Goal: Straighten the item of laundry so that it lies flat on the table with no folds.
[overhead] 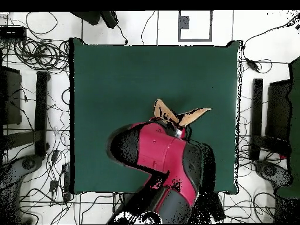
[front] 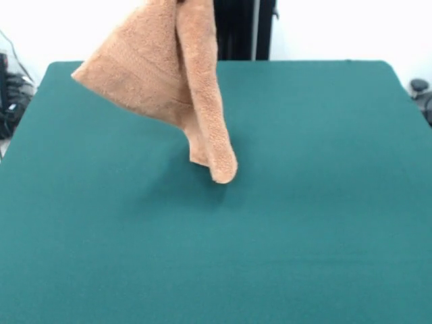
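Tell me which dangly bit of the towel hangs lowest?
The long narrow rolled bit on the right of the towel in the front view; its rounded tip dips below the shorter flap beside it.

From my remote station, the overhead view shows the red and black arm (overhead: pixel 167 161) reaching out from its base over the table, its bulky links covering the wrist. I cannot see the gripper itself in either view; in the front view nothing of it shows at the top edge.
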Available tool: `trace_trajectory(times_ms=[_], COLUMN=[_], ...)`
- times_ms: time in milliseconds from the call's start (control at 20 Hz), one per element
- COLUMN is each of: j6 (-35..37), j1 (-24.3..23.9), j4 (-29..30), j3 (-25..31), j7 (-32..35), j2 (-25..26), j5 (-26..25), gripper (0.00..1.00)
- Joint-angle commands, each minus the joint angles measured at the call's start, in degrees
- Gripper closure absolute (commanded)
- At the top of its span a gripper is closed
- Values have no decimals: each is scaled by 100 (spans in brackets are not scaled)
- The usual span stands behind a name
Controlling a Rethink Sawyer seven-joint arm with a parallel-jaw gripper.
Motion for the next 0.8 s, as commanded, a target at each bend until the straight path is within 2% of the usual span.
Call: trace_trajectory(times_ms=[50, 150, 350, 500, 550, 650, 800], j6=[-139, -193, -369, -212, -170, -90, -58], j1=[-93, -108, 114, 496, 563, 549, 202], j4=[-128, -153, -124, -149, -167, -221, -191], j3=[1288, 1295, 976, 501, 428, 478, 924], j7=[-432, -208, 709, 1520, 1605, 1435, 757], j2=[-64, -32, 117, 329, 367, 364, 192], j5=[-462, -505, -361, -133, -112, -133, -180], gripper=[100, 100, 100, 100, 100, 100, 100])
